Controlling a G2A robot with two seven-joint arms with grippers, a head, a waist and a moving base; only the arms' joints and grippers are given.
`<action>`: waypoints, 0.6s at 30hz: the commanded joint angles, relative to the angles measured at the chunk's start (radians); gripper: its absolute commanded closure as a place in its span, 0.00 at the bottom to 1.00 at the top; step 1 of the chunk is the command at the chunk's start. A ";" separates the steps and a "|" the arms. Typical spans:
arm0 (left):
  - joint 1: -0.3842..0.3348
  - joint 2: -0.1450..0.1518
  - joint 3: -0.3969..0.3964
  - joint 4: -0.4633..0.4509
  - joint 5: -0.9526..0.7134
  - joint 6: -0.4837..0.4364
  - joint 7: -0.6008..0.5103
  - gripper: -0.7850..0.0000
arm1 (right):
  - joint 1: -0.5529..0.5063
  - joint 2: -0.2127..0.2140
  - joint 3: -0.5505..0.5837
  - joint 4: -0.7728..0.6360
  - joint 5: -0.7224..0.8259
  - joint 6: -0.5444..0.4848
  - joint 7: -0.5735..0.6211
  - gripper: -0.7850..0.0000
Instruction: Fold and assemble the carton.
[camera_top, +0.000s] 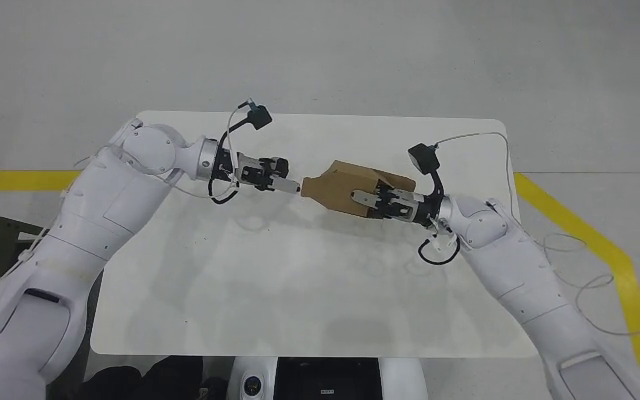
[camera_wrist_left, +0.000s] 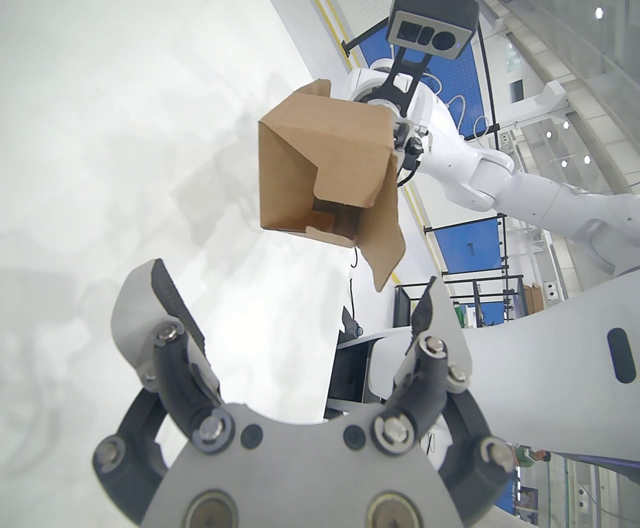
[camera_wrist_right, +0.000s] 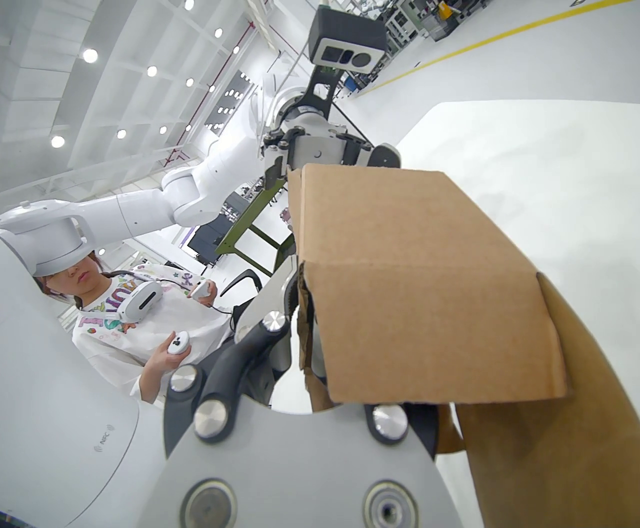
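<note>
Currently the carton (camera_top: 350, 186) is clamped over the table (camera_top: 300, 290) by the right gripper (camera_top: 378, 200), with the wide-spread left gripper (camera_wrist_left: 295, 300) just beside its half-folded end. The loose flap (camera_wrist_left: 385, 245) could be crushed, or the carton twisted free, by an off-centre push.

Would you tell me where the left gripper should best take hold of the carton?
Probably the loose flap at the carton's end facing the open left gripper, approached head-on: it juts clear of the folded-in flaps, while the right gripper holds the far end.
</note>
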 joint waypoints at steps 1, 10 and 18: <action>0.006 0.004 -0.013 -0.014 0.000 0.001 -0.001 0.00 | -0.003 -0.002 0.001 0.002 -0.013 0.006 -0.015 1.00; 0.017 0.009 -0.033 -0.059 0.082 0.032 0.010 0.00 | -0.010 -0.011 0.003 -0.009 -0.052 0.014 -0.061 1.00; 0.016 -0.009 -0.023 -0.022 0.111 0.077 0.028 0.00 | -0.025 -0.010 0.011 -0.049 -0.038 0.001 -0.049 1.00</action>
